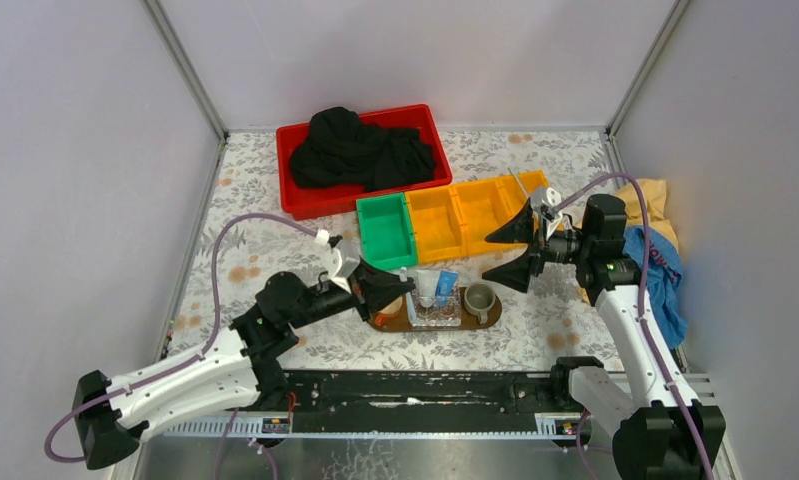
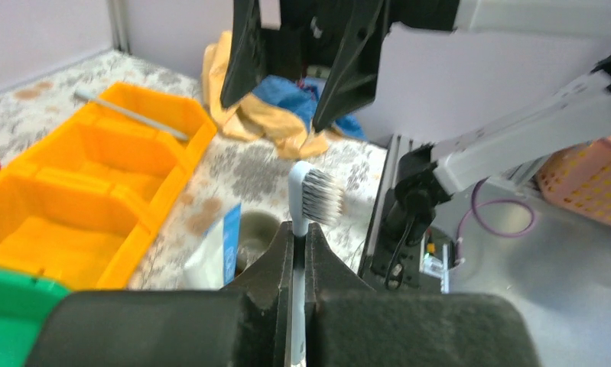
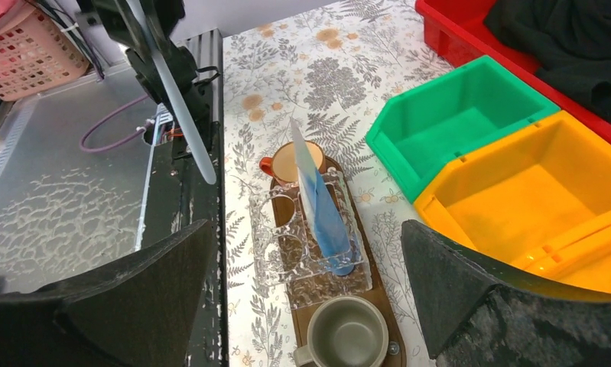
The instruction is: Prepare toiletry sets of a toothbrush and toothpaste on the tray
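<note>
From above, the tray point(image 1: 495, 314) lies near the bench's near edge, with the green bin point(image 1: 387, 232) and yellow bins point(image 1: 475, 215) behind it. The right hand point(image 1: 510, 250) is spread wide and holds nothing.

Left wrist: the left hand point(image 2: 298, 229) pinches the toothbrush point(image 2: 313, 195), its head pointing toward the top edge.

Right wrist: the blue toothpaste point(image 3: 325, 210) leans in a clear rack point(image 3: 287, 245).

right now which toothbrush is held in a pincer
The toothbrush clamped in the left pincer, bristle head sticking out; the other toothbrush lies loose across a yellow bin.
</note>
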